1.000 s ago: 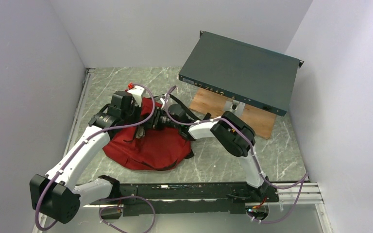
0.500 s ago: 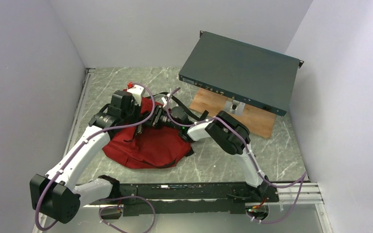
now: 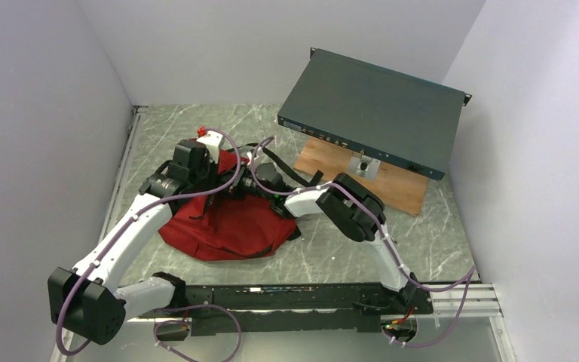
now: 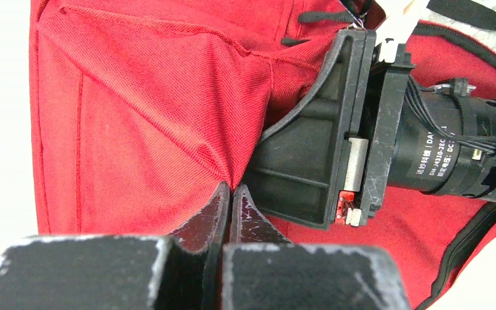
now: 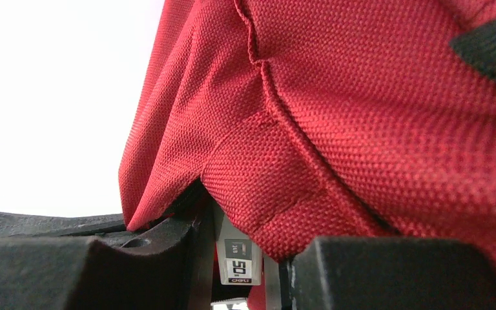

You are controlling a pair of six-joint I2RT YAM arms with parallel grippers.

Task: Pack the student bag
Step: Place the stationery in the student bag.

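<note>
The right arm has moved a little to the left, and the near right edge of the bag (image 3: 226,226) has drawn in with it. The bag lies on the table (image 3: 422,234), left of the middle. The left gripper (image 4: 230,190) is fully closed and pinches a thin fold of the bag. The right gripper (image 5: 242,242) is partly closed on a grey stapler. I think the left is holding the bag open while the right puts the stapler in, and packing seems under way.

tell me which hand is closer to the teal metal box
Right. The right hand sits in the student bag on the side facing the teal metal box, short of it. The left hand pinches bag fabric just beyond, on the side away from the box.
</note>
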